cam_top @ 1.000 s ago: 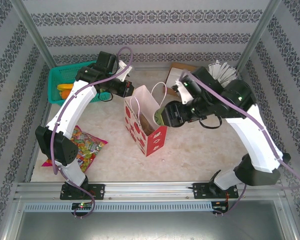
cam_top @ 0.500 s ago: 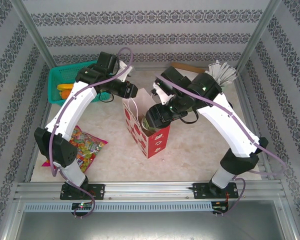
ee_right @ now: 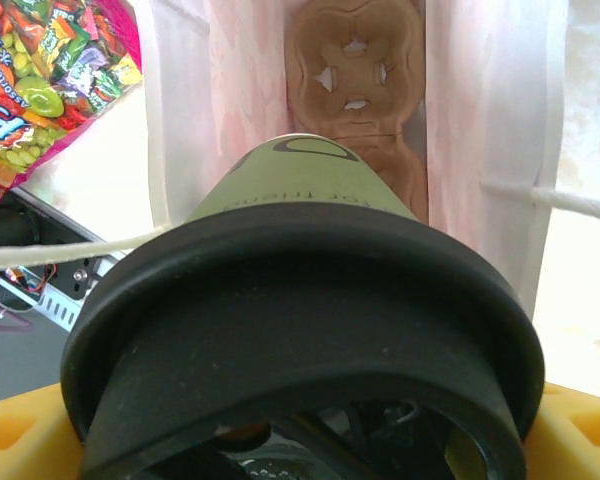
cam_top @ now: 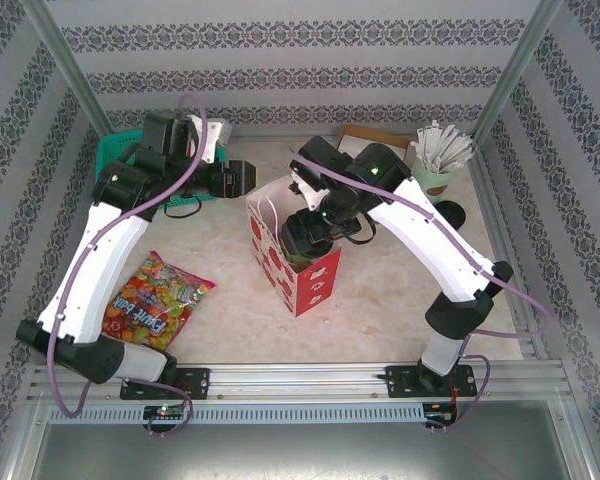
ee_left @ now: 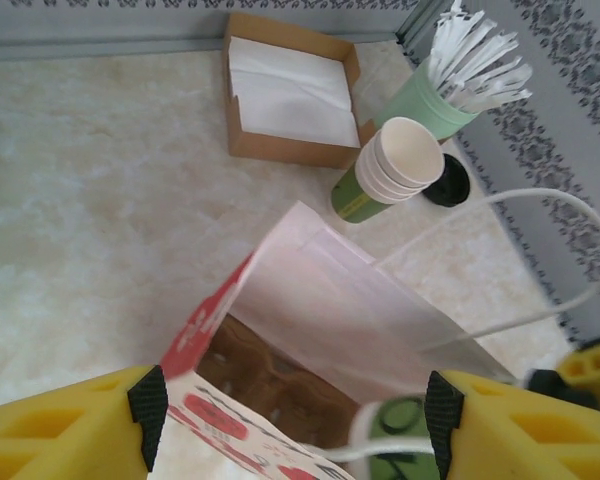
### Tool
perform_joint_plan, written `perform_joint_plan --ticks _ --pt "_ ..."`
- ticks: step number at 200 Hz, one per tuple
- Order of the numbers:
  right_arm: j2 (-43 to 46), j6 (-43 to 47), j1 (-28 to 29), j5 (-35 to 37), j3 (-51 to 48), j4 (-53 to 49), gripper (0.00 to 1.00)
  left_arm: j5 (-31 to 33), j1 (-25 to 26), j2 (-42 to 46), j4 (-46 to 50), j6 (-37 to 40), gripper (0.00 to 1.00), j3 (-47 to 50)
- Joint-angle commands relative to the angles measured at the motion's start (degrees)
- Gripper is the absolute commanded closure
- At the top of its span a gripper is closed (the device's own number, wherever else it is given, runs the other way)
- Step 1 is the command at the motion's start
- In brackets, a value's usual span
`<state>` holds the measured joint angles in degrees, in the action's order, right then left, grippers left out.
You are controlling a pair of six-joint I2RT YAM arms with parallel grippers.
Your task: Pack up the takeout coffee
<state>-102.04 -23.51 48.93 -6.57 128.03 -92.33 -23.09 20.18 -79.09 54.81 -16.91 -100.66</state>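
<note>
The right gripper [cam_top: 302,238] is clamped on the coffee cup [ee_right: 300,190], gripping it near the black lid [ee_right: 300,330]. It holds the cup lid-up in the open mouth of the red-and-white paper bag [cam_top: 315,280], above a cardboard cup tray [ee_right: 355,60] lying on the bag's bottom. The left gripper [cam_top: 242,178] sits at the bag's upper left edge with its jaws wide apart, and I cannot tell whether it touches the paper. A candy packet [cam_top: 158,295] lies on the table left of the bag.

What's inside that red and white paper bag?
A brown cup tray lies at the bottom, with a black-lidded green cup above it. The cup hides part of the tray.
</note>
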Motion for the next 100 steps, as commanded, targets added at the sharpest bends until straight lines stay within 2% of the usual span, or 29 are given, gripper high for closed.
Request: perform_joint_plan --ticks 1,53,100 --pt "-1.3 1.3 0.9 1.6 2.2 -2.4 0.29 -2.6 2.6 1.3 -1.6 -8.7 0.29 2.9" --pt "-1.8 1.0 1.0 2.6 3.0 -3.6 0.29 -0.8 7.7 0.9 0.1 -10.1 0.28 2.2" --pt "-2.3 0.0 1.4 4.1 2.9 -4.0 0.28 -5.3 8.3 1.4 0.6 -9.1 0.28 2.4"
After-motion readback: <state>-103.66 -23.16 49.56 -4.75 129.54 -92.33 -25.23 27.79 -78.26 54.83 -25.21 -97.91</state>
